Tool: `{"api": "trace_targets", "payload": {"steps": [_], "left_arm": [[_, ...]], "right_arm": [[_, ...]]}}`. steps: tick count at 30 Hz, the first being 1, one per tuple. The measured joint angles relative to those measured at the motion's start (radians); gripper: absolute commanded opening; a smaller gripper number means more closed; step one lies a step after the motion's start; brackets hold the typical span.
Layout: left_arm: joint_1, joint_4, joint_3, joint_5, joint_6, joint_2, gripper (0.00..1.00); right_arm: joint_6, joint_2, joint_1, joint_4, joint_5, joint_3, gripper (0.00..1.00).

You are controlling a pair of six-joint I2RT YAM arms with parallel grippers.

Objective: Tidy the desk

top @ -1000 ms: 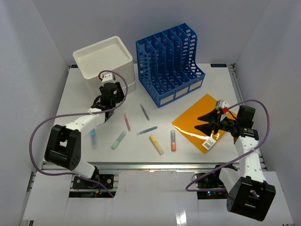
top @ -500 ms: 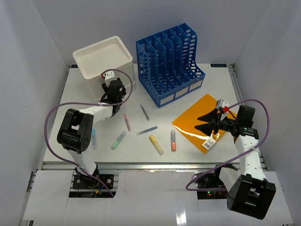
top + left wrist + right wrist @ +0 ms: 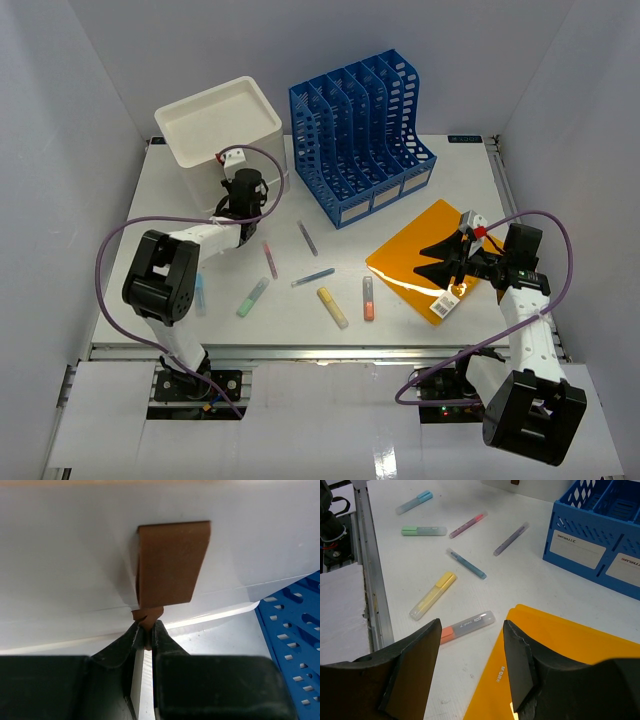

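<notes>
The white desk (image 3: 300,325) holds several highlighter pens, among them a yellow one (image 3: 333,307) and an orange one (image 3: 368,298). My left gripper (image 3: 243,190) is at the front of the white drawer box (image 3: 215,125). In the left wrist view it (image 3: 146,626) is shut on the lower of the box's brown pull tabs (image 3: 172,562). My right gripper (image 3: 442,258) is open and empty, hovering over the left edge of the orange folder (image 3: 425,240). In the right wrist view its jaws (image 3: 471,625) stand wide above the orange pen (image 3: 467,626) and the folder (image 3: 560,660).
A blue file organiser (image 3: 362,140) with several slots stands at the back centre, beside the drawer box. Pink (image 3: 269,259), purple (image 3: 307,238) and green (image 3: 252,297) pens lie scattered in the middle front. A metal rail (image 3: 370,580) runs along the desk's near edge.
My left gripper has moved up to the front of the drawer box and shifted a little right. The right arm has not moved.
</notes>
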Motion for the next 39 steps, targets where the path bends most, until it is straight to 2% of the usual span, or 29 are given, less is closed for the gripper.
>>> {"api": "trace_targets", "payload": {"steps": [9, 17, 18, 19, 21, 23, 25, 29, 32, 34, 35, 39], "left_arm": [[-0.034, -0.007, -0.14, 0.042, -0.042, -0.157, 0.0], [-0.141, -0.056, -0.335, 0.081, -0.123, -0.374, 0.0], [-0.148, -0.066, -0.345, 0.087, -0.133, -0.39, 0.02], [-0.151, -0.075, -0.351, 0.092, -0.143, -0.402, 0.1], [-0.152, -0.09, -0.357, 0.099, -0.161, -0.417, 0.38], [-0.152, -0.105, -0.357, 0.102, -0.175, -0.419, 0.61], [-0.152, -0.117, -0.356, 0.107, -0.184, -0.419, 0.73], [-0.152, -0.143, -0.343, 0.134, -0.187, -0.421, 0.79], [-0.152, -0.173, -0.323, 0.199, -0.172, -0.434, 0.81], [-0.152, -0.192, -0.322, 0.271, -0.159, -0.467, 0.88], [-0.152, -0.196, -0.326, 0.31, -0.15, -0.491, 0.92], [-0.151, -0.226, -0.361, 0.452, -0.12, -0.645, 0.93]], "right_arm": [[0.0, -0.005, 0.0, 0.0, 0.001, 0.0, 0.59], [0.003, -0.012, 0.0, 0.0, 0.001, 0.0, 0.61], [0.004, -0.012, -0.001, 0.0, 0.001, 0.0, 0.62], [0.005, -0.012, -0.001, 0.0, 0.002, 0.0, 0.62], [0.01, -0.012, -0.001, 0.0, 0.006, 0.0, 0.64], [0.017, -0.012, -0.001, 0.0, 0.013, 0.0, 0.67], [0.022, -0.012, -0.001, 0.0, 0.021, 0.0, 0.71], [0.025, -0.018, -0.001, -0.001, 0.047, 0.0, 0.77], [0.021, -0.019, 0.021, -0.024, 0.111, 0.007, 0.9], [0.011, -0.009, 0.066, -0.055, 0.178, 0.022, 0.96], [0.005, -0.004, 0.094, -0.074, 0.213, 0.032, 0.97], [-0.009, 0.028, 0.211, -0.142, 0.346, 0.08, 0.98]]}}
